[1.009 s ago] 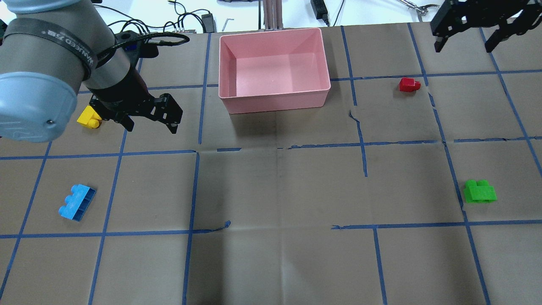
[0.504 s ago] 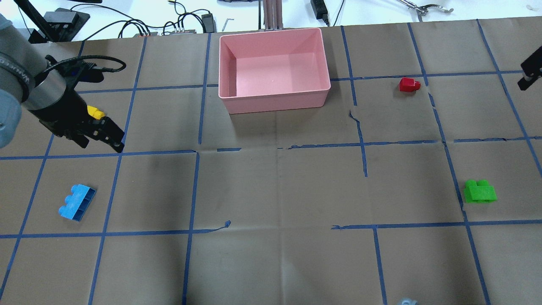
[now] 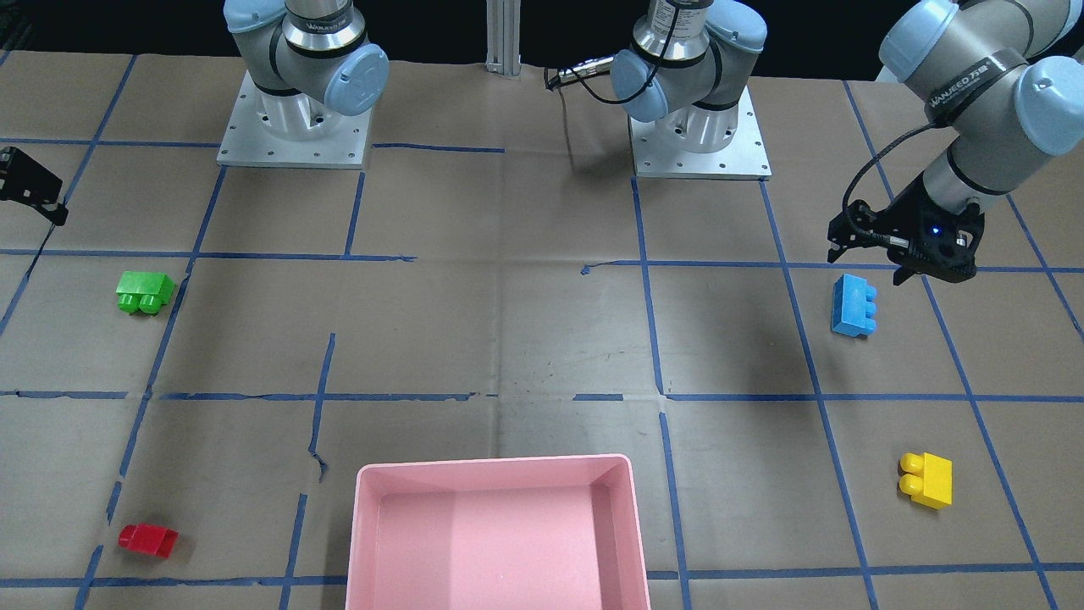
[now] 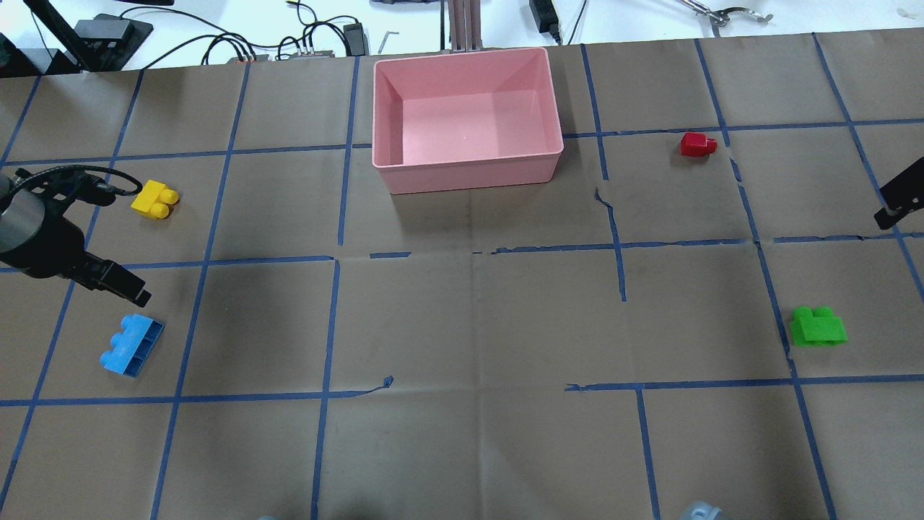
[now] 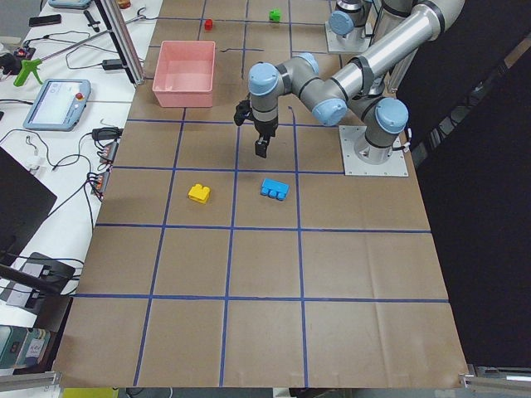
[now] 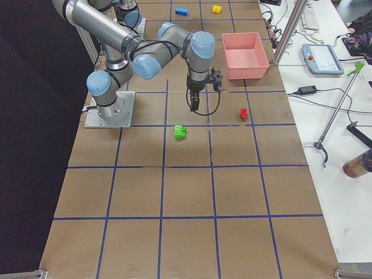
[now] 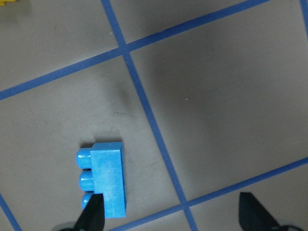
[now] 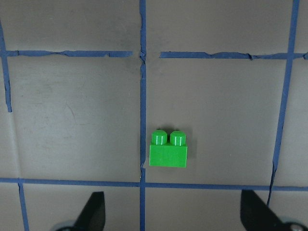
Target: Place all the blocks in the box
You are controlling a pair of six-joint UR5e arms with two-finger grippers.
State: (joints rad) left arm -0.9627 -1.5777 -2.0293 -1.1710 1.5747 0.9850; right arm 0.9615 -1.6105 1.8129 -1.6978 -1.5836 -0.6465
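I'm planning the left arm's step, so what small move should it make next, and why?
Probably slide the left gripper sideways until the blue block sits midway between its open fingers, before any descent. In the wrist view the block lies off-centre by one finger, and the box is empty.

bright, even overhead light; soft, diffuse shadows; all views in sharp focus.

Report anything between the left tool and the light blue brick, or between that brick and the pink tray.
Nothing visible. The open left tool hangs above and beside the light blue studded plastic brick; only bare table lies between it and the pink plastic tray. The yellow brick sits aside.
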